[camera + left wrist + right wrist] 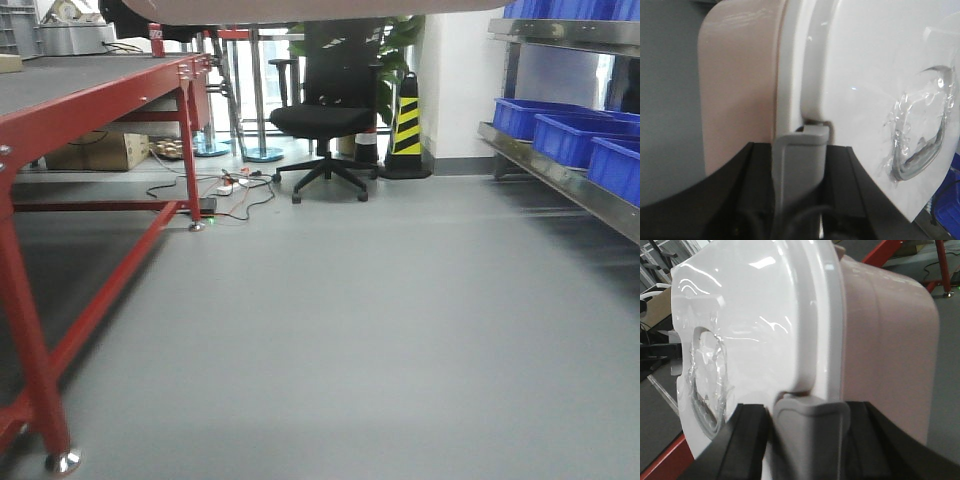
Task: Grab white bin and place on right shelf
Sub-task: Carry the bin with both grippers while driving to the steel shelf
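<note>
1. Two arms, one load. In the front view the bin (300, 8) shows only as a pale band across the top edge, up off the floor (380, 330) and clear of the table (90, 95) on the left. The shelf (560, 178) runs along the right with blue bins (575, 135) on it. A chair (325, 125) and a striped cone (407, 125) stand at the back. My read is that the grab and lift are done and the placing is not; the base has yet to face the shelf, set the bin down and let go. No gripper shows here.

2. Left wrist view: the left gripper (800, 150) is hard against the bin's end, pinkish body to the left and white lid (865, 65) to the right. Its black jaws sit close on either side of a grey latch (801, 165), open only by the latch's width. I judge it clamped there. Crinkled clear film (920, 135) covers the lid's handle recess.

3. Right wrist view: the mirror picture. The right gripper (810, 412) hugs the other latch (812, 430) the same way, jaws snug on both sides, gripping as far as I can tell. Red table frame shows behind the bin.

4. Writing: none readable on bin, lid, cone or shelf, and no brand or label in any view.
</note>
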